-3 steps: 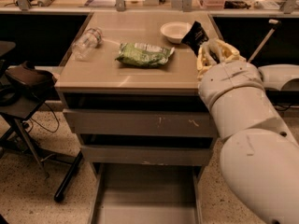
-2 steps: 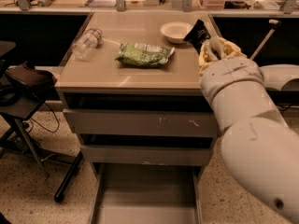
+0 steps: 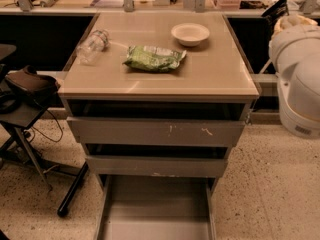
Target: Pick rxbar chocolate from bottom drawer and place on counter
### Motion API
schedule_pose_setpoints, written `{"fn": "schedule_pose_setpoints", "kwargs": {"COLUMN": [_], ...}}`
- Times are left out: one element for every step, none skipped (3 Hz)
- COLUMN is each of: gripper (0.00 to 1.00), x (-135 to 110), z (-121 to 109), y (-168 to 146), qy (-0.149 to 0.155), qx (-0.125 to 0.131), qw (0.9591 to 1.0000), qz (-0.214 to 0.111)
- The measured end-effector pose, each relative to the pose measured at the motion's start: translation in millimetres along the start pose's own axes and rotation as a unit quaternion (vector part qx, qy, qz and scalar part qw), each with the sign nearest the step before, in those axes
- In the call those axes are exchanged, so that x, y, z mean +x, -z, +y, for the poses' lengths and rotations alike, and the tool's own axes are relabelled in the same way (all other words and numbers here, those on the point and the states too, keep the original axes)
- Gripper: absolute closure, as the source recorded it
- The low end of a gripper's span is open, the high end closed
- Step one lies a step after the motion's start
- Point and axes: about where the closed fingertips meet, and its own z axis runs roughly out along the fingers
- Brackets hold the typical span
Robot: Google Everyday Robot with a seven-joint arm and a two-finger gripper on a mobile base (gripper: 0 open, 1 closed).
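- The tan pincer [image 3: 291, 20] was up in the far right corner, at the end of the big round white robot arm [image 3: 300, 69].
- The pincer was out past the right edge of the smooth tan bench [image 3: 220, 69], not over it.
- The pincer was pinching the small flat black rxbar chocolate wrapper [image 3: 276, 8].
- The rxbar chocolate stuck up and to the left from the pincer, touching it, and its lower end was hidden there.
- So the rxbar chocolate was up in the air beside the back right corner of the bench. It was not lying on the bench and not in a drawer.
- The deep grey bottom drawer [image 3: 157, 204] was pulled out at the foot of the cabinet, and its flat grey floor showed.
- The bottom drawer was well apart from the pincer, far down and to the left of it.
- Two thinner grey drawers sat above it, the top one [image 3: 155, 132] and the middle one [image 3: 155, 166], both with pale scuffs on their fronts.
- A crinkly green snack bag [image 3: 154, 58] lay flat near the middle of the bench.
- A small round white bowl [image 3: 190, 33] stood behind the bag, a little to the right.
- A clear plastic bottle [image 3: 92, 46] lay on its side near the left edge of the bench.
- The ground was a pale speckled floor [image 3: 270, 184].
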Motion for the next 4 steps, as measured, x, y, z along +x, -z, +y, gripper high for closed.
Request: {"fn": "schedule_pose_setpoints", "kwargs": {"gripper": [1.00, 1.00, 1.00, 1.00], "x": [18.9, 33.1, 28.7, 28.5], "z": [64.2, 163.1, 199.4, 198.3], "y": [-39.9, -27.8, -18.1, -18.2], "qy": [0.009, 0.050, 0.053, 0.053], "qx": [-0.066, -0.191, -0.247, -0.246], "qw": [0.9971, 0.9789, 0.9666, 0.9668], "qz": [0.038, 0.052, 0.043, 0.043]}}
